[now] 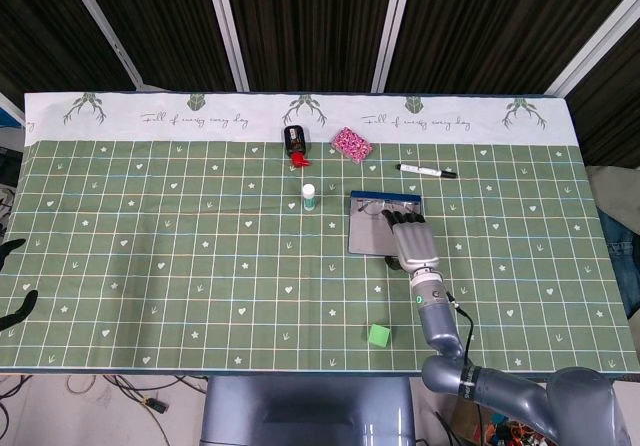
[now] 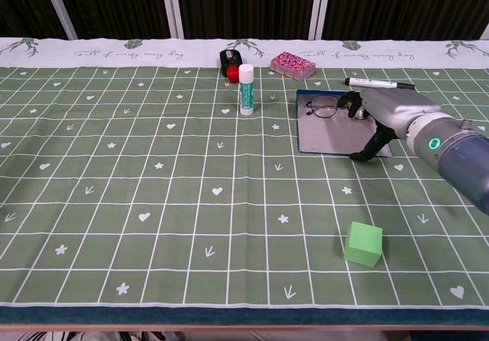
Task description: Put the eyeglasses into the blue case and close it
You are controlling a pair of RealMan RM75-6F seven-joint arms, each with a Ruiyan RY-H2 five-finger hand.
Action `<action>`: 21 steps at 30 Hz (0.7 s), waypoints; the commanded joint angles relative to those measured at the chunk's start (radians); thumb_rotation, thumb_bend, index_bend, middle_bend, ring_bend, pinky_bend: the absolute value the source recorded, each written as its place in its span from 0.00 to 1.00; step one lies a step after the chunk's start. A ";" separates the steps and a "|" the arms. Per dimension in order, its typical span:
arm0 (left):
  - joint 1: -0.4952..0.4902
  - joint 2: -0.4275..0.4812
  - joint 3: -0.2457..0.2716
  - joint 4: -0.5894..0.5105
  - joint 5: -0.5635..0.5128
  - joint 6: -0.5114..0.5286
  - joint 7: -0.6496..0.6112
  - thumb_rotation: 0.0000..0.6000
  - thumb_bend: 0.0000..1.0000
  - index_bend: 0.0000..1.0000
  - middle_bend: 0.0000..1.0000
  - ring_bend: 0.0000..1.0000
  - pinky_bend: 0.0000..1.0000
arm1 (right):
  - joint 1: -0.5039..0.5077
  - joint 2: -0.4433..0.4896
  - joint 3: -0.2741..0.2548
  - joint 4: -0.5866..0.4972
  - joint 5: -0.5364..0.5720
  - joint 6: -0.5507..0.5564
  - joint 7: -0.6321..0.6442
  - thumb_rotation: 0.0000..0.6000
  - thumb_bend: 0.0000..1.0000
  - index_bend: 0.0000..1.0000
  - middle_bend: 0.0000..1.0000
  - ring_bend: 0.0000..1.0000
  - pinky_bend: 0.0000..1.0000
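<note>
The blue case [image 2: 336, 131] lay open and flat on the counter [image 2: 153, 188], right of centre, its grey inside facing up and a blue edge along the far side. The eyeglasses [image 2: 327, 108] rested inside it at the far end, lenses side by side, in contact with the lining.

The right hand [image 2: 382, 115] was positioned over the right half of the case. Its fingers [image 2: 353, 104] were spread and reached toward the right side of the eyeglasses; the thumb [image 2: 367, 150] pointed down at the near edge of the case, just right of its middle. In the head view the right hand [image 1: 412, 241] covered the right part of the case [image 1: 368, 231], and the eyeglasses [image 1: 372, 207] showed only partly. Whether the fingers had hold of the frame or merely touched it could not be told from either view — nothing was seen lifted.

The left hand [image 1: 12, 281] appeared only as dark fingertips at the left edge of the head view, off the counter; its state could not be told.

Other items noted on the counter: a glue stick [image 2: 246, 89] standing upright left of the case, a black and red object [image 2: 229, 62] beyond it, a pink packet [image 2: 293, 64], a marker pen [image 2: 378, 84] lying just beyond the right hand, and 1 green cube [image 2: 363, 243] near the front edge, well apart from the case.
</note>
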 commanded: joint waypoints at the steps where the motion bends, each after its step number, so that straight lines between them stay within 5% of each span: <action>1: 0.001 0.000 0.000 0.000 0.000 0.001 -0.001 1.00 0.31 0.17 0.00 0.00 0.00 | -0.001 -0.001 0.001 0.002 0.000 -0.002 -0.002 1.00 0.29 0.18 0.24 0.24 0.23; 12: 0.001 0.000 0.000 0.000 0.001 0.001 -0.002 1.00 0.31 0.17 0.00 0.00 0.00 | 0.000 -0.010 0.016 0.027 -0.005 -0.013 -0.002 1.00 0.30 0.18 0.24 0.24 0.23; 21: 0.000 0.001 0.001 0.000 0.001 -0.001 -0.001 1.00 0.31 0.17 0.00 0.00 0.00 | 0.001 -0.024 0.027 0.050 -0.028 -0.004 0.018 1.00 0.46 0.24 0.24 0.25 0.23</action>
